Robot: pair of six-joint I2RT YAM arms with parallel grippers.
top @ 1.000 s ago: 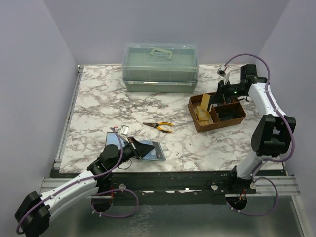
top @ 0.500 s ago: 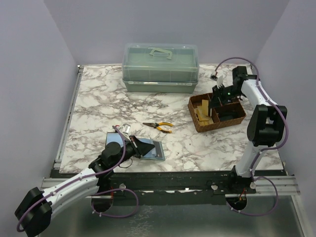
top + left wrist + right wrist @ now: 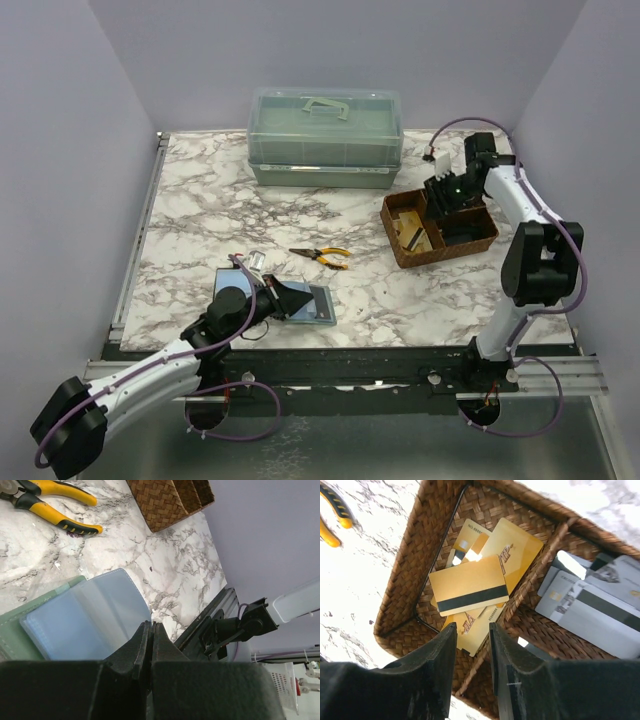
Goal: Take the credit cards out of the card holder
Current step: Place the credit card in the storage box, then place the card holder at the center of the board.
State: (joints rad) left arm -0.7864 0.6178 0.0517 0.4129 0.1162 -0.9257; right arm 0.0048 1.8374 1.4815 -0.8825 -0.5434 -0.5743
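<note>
The pale blue card holder lies open near the table's front edge, left of centre. My left gripper lies over it with its jaws shut. In the left wrist view the shut gripper has its tips at the near corner of the holder's blue panel; no card shows in it. My right gripper is open and empty above the brown woven tray. In the right wrist view the open gripper hangs over tan cards in one compartment, with grey cards in the other.
Yellow-handled pliers lie between the holder and the tray and also show in the left wrist view. A green lidded storage box stands at the back centre. The tray's woven rim walls in the cards.
A second ago my right gripper held a tan card upright over the tray. It has let the card go, and the card now lies in the tray. The left arm has not moved.
</note>
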